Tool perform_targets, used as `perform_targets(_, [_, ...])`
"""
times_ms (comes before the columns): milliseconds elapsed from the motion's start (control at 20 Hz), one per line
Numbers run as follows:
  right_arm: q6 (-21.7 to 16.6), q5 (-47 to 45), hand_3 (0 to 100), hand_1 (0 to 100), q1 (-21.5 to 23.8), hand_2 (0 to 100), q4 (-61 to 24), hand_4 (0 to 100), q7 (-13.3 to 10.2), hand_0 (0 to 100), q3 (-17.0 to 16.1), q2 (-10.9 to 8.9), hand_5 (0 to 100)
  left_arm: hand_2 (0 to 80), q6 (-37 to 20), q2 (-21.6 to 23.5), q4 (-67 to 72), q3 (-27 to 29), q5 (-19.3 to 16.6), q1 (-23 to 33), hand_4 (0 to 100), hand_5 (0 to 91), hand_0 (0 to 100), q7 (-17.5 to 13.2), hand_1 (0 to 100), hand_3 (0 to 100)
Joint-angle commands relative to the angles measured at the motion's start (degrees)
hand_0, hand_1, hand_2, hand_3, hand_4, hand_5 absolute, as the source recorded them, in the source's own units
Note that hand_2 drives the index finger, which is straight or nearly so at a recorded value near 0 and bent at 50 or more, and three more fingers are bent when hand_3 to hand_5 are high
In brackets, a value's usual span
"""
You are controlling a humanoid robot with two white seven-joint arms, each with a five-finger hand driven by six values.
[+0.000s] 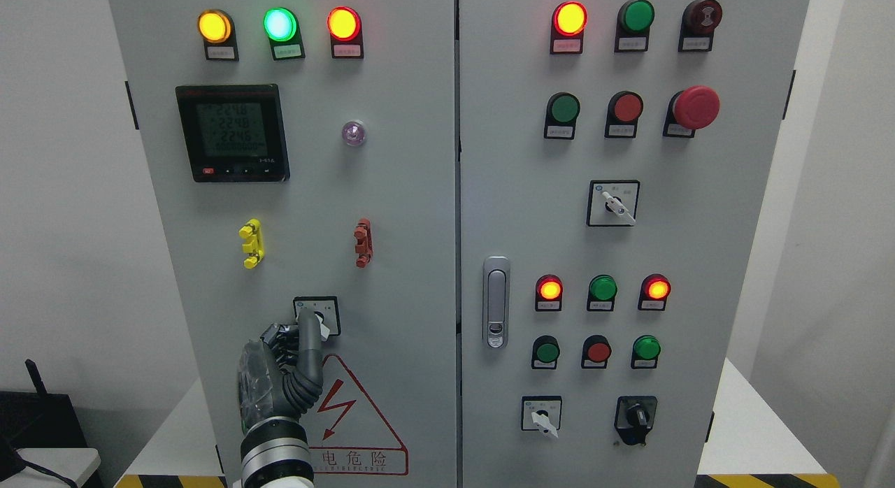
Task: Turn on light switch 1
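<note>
Grey cabinet doors (391,215) fill my view, lamps glowing along their tops. My left hand (283,366) reaches up the left door, one finger (308,334) extended onto the rotary switch (317,314) above the warning triangle (353,418), the others curled; whether it grips the knob seems unclear.

The left hand (283,376) rises from the bottom edge against the grey cabinet door (391,215), its fingers (308,334) reaching up onto the knob of the rotary switch (318,315) just above it. Directly to its right is the red-edged warning triangle (353,418); above it sit a yellow clip (251,243) and a red clip (363,242), with the black meter display (232,133) higher still. Far to its right is the door latch (496,303).
</note>
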Motion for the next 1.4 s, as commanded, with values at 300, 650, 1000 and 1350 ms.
perform_targets(300, [0.0,-1.1,0,39,0.0,0,0.0,0,0.0,12,0.0,0.0,0,59.2,-0.2,0.0,0.0,0.0,0.4,0.1,84,84.0,62,0.0,12,78])
perform_targets(650, [0.0,-1.1,0,39,0.0,0,0.0,0,0.0,12,0.0,0.0,0,59.9,-0.2,0.0,0.0,-0.1,0.5,0.1,84,84.1,51,0.0,9,79])
perform_targets(1000, [0.0,-1.0,0,39,0.0,0,0.0,0,0.0,12,0.0,0.0,0,60.4,-0.2,0.0,-0.1,-0.1,0.5,0.4,84,84.0,28,-0.2,15,79])
perform_targets(1350, [0.0,-1.0,0,39,0.0,0,0.0,0,0.0,12,0.0,0.0,0,60.4,-0.6,-0.1,-0.5,0.0,0.5,1.5,84,84.0,25,-0.5,15,79])
